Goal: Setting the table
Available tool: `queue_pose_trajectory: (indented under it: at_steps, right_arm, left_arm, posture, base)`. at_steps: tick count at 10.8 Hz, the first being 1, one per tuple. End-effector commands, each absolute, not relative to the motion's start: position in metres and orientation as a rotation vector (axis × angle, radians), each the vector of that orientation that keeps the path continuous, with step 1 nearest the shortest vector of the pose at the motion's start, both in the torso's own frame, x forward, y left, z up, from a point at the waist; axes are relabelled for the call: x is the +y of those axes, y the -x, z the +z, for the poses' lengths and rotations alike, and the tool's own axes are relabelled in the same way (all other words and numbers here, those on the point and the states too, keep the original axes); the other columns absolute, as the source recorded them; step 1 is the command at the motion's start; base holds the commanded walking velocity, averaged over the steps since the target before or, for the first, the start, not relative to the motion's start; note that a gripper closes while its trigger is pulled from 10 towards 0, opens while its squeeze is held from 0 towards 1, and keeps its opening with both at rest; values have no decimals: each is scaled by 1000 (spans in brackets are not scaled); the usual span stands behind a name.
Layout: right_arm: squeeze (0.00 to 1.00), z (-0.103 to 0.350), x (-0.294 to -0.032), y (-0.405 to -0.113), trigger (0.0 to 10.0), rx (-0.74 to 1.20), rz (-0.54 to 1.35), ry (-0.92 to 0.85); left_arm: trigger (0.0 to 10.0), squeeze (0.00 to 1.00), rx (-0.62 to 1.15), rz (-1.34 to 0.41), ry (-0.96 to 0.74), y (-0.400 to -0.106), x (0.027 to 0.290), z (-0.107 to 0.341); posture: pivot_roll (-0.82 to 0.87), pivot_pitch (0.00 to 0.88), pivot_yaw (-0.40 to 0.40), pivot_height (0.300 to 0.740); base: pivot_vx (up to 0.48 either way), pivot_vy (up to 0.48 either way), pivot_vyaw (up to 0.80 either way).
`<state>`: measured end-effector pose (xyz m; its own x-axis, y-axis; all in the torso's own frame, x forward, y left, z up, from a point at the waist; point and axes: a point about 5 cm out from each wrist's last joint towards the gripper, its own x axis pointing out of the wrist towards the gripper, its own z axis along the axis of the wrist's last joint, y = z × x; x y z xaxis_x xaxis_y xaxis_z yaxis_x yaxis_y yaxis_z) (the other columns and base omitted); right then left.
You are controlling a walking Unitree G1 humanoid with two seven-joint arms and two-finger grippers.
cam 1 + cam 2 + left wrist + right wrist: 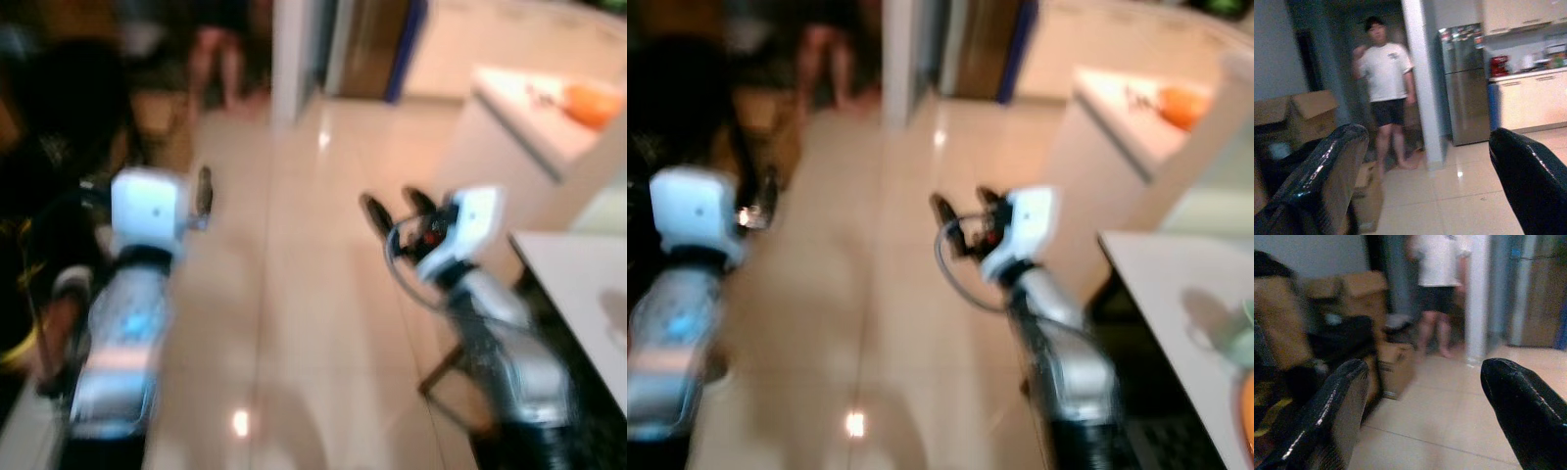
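Observation:
The head views are blurred. My left gripper (pixel 202 194) is held up over the tiled floor on the left, open, with nothing between its fingers (pixel 1327 176). My right gripper (pixel 395 208) is raised on the right, also open and empty, its fingers (pixel 1525 411) spread wide. A white table (pixel 578 284) stands at the right edge, to the right of the right arm. On it lie a pale green dish (pixel 1242 345) and something orange (pixel 1248 411), both cut off by the frame. A white counter (pixel 529 113) further back carries an orange object (pixel 593 102).
A person (pixel 1383 73) in a white shirt and dark shorts stands ahead beside a white pillar (pixel 1420 83). Cardboard boxes (pixel 1300 110) and dark clutter (pixel 1342 342) line the left side. A steel fridge (pixel 1464 83) and cabinets stand beyond. Tiled floor (pixel 294 323) stretches ahead.

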<state>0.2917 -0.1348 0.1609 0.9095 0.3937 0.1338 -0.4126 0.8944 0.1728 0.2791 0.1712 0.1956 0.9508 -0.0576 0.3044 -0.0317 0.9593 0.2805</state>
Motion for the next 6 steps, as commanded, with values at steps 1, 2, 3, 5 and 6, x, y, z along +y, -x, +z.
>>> queue_pose_trajectory:
  at_steps: [1,2,3,5,6]
  right_arm:
    - [0,167,-125,-292,10000,-123,451,-200]
    - [0,167,-127,-290,10000,-125,446,-201]
    - [0,163,-134,-290,10000,-114,414,-209]
    - [0,165,-127,-290,10000,-116,440,-198]
    - [0,162,-132,-287,10000,-103,422,-202]
  left_arm:
    - [10000,0,-318,9,-299,-278,179,197]
    - [10000,0,-312,2,-296,-278,177,195]
    - [10000,0,-324,-23,-301,-281,171,198]
    - [10000,0,-316,-9,-296,-280,175,196]
    - [10000,0,-312,-17,-295,-278,173,195]
  posture:
    - [11,0,-55,740]
    - [2,0,-45,740]
    - [11,0,-46,740]
    - [1,0,-47,740]
    - [11,0,-50,740]
  base:
    - [480,0,0]
    - [480,0,0]
    - [480,0,0]
    - [480,0,0]
    - [480,0,0]
